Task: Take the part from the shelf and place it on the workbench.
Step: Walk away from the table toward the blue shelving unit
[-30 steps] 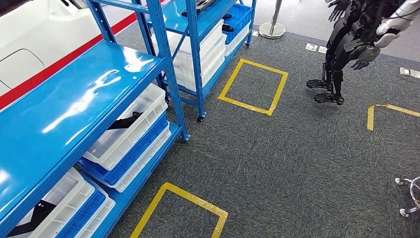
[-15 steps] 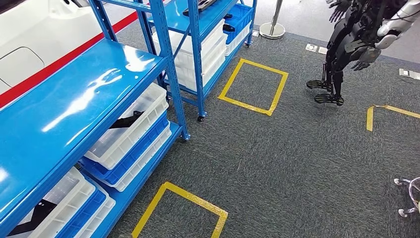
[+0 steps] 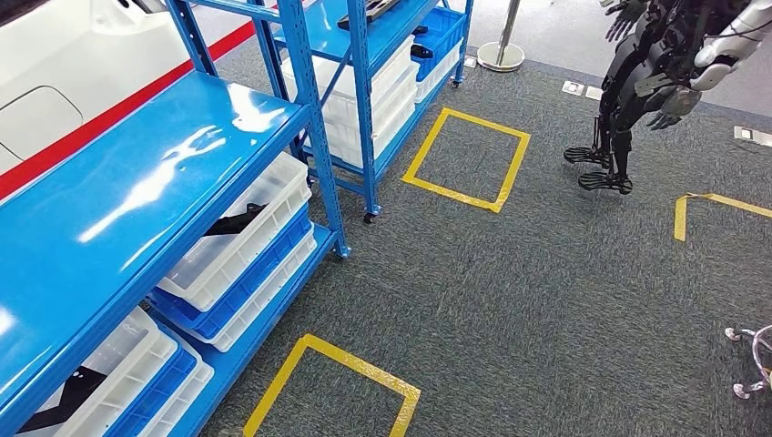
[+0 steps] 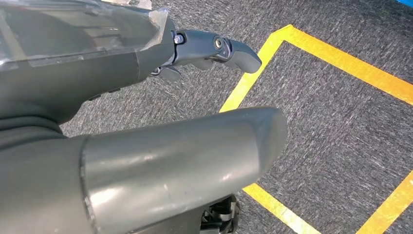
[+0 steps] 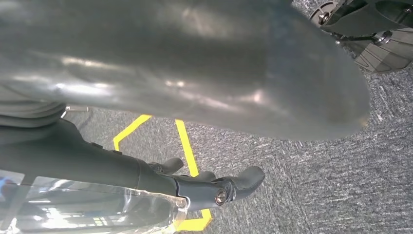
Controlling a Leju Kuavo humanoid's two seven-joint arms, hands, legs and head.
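Observation:
A flat black part (image 3: 232, 221) lies in a white bin (image 3: 255, 228) on the bottom level of the near blue shelf (image 3: 137, 182). Another black part (image 3: 64, 393) lies in a white bin at the lower left. A third dark part (image 3: 369, 11) rests on top of the far blue shelf (image 3: 364, 36). My left hand (image 4: 160, 146) hangs over grey carpet and yellow tape, its fingers (image 4: 219, 48) stretched out and holding nothing. My right hand (image 5: 195, 73) hangs the same way, its dark fingers (image 5: 219, 187) extended and empty.
Another black humanoid robot (image 3: 637, 82) stands at the far right. Yellow tape squares (image 3: 466, 159) (image 3: 332, 391) mark the grey carpet beside the shelves. A stanchion base (image 3: 500, 55) stands at the back, a chair base (image 3: 751, 360) at the right edge.
The whole head picture lines up with the earlier ones, so the camera has not moved. The shelves, bins and parts keep their places.

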